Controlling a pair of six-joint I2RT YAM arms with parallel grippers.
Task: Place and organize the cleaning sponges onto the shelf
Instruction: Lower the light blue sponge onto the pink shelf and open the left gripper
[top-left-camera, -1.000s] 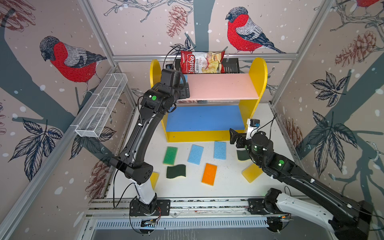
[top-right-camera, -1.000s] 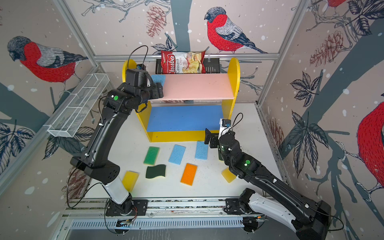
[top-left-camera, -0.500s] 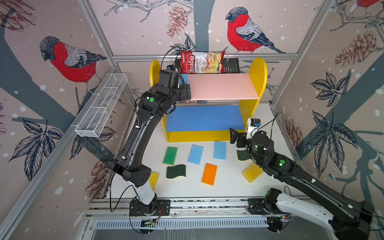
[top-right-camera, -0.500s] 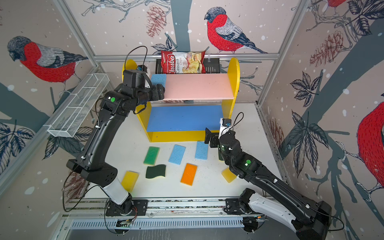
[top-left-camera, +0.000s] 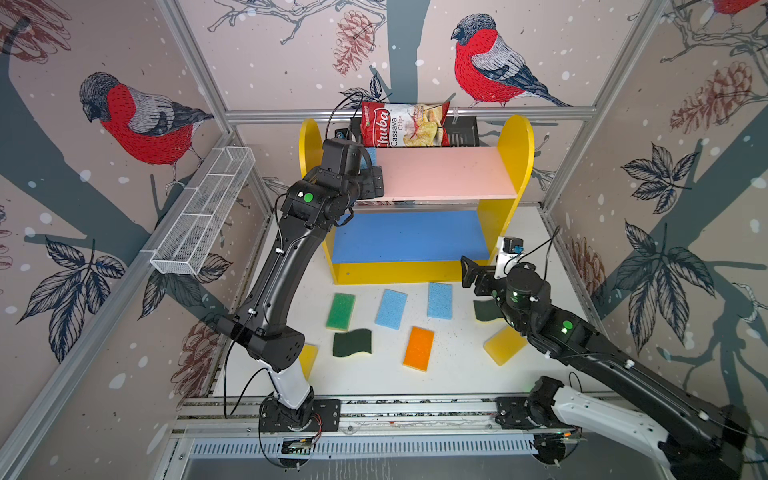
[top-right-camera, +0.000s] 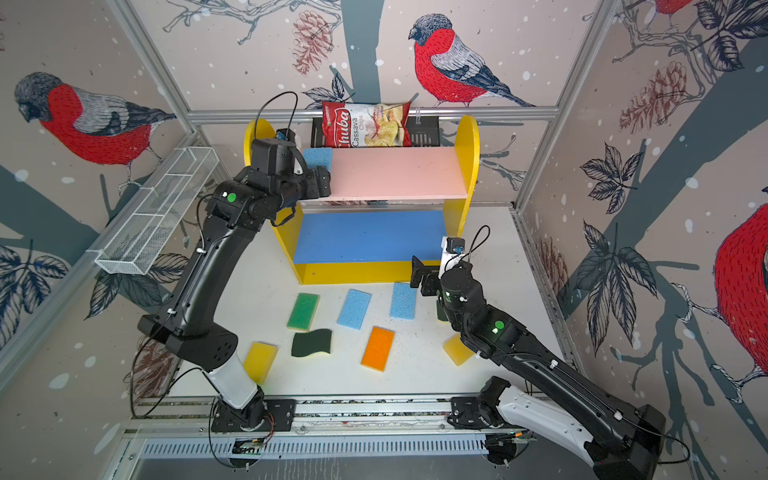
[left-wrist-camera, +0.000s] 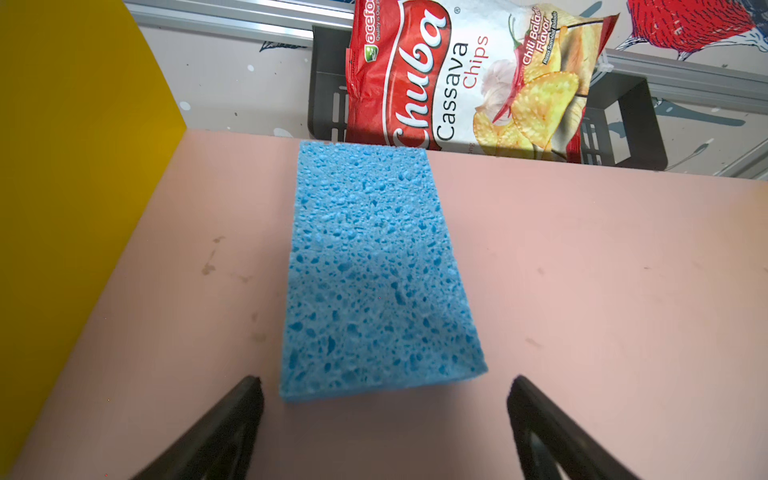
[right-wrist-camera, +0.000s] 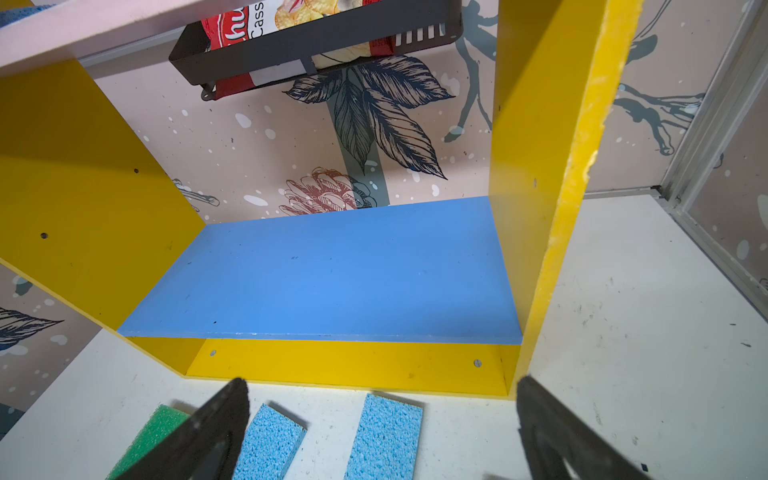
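Note:
One light blue sponge (left-wrist-camera: 374, 270) lies flat on the left end of the shelf's pink upper board (top-left-camera: 444, 172), also seen as the light blue sponge (top-right-camera: 318, 158) in a top view. My left gripper (left-wrist-camera: 384, 399) is open just in front of it, jaws wide and off the sponge. On the table before the shelf lie a green sponge (top-left-camera: 340, 311), two blue sponges (top-left-camera: 391, 308) (top-left-camera: 439, 300), an orange one (top-left-camera: 418, 348), a wavy dark green one (top-left-camera: 352, 343) and a yellow one (top-left-camera: 503, 345). My right gripper (right-wrist-camera: 382, 415) hangs open and empty by the shelf's lower right corner.
A red chips bag (top-left-camera: 403, 124) sits in a black rack (top-left-camera: 461, 129) behind the shelf. A white wire basket (top-left-camera: 203, 212) hangs on the left wall. The left arm partly hides another yellow sponge (top-left-camera: 308, 359); the right arm partly hides a dark green one (top-left-camera: 484, 311).
My left jaws have spread wider, and the wrist has barely moved. The right arm has not moved.

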